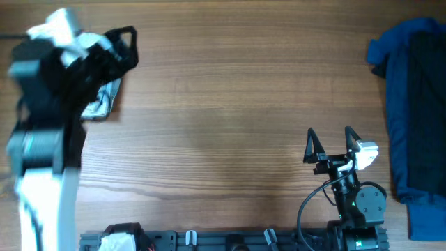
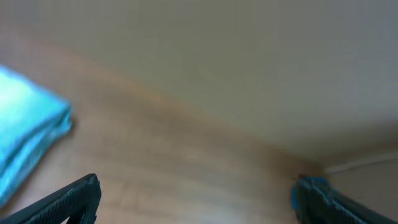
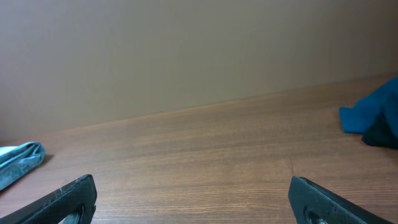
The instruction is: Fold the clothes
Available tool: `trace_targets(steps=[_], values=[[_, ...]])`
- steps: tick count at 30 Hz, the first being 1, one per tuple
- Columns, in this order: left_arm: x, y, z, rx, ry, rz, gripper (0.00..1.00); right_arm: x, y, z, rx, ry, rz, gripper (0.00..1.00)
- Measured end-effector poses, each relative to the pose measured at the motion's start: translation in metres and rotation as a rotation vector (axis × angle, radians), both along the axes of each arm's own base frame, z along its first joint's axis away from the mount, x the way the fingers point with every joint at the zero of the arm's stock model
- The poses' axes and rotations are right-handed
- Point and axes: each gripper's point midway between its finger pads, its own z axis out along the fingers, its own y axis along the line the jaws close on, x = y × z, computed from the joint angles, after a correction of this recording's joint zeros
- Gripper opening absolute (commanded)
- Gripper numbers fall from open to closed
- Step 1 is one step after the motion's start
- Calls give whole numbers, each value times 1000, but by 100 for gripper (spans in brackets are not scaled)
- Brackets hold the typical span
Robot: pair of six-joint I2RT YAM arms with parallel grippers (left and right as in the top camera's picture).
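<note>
Denim shorts [image 1: 104, 97] lie folded beside left gripper [image 2: 196, 183] — it and right gripper [image 1: 329, 132] gape empty.

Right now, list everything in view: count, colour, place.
denim shorts: one, faded light blue, folded compactly at the table's far left, partly hidden under the left arm.
dark garments: one pile, count unclear, navy blue and black, at the table's right edge.
table: one, brown wood grain, under everything.
base rail: one, dark grey, along the near edge.
left gripper: one, black, open, empty, at the far left by the shorts.
right gripper: one, black, open, empty, over bare wood at the near right.
</note>
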Motion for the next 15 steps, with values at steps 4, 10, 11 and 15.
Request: trace_targets(steps=[4,10,11,15], values=[[-52,-3,43,7,-123,0,100,0,0,0,0,0,0,100],[-121,-3,63,18,-191,23,100,0,0,0,0,0,0,100],[-129,-3,65,19,-209,24,100,0,0,0,0,0,0,100],[-164,-4,59,23,-271,30,100,0,0,0,0,0,0,100]])
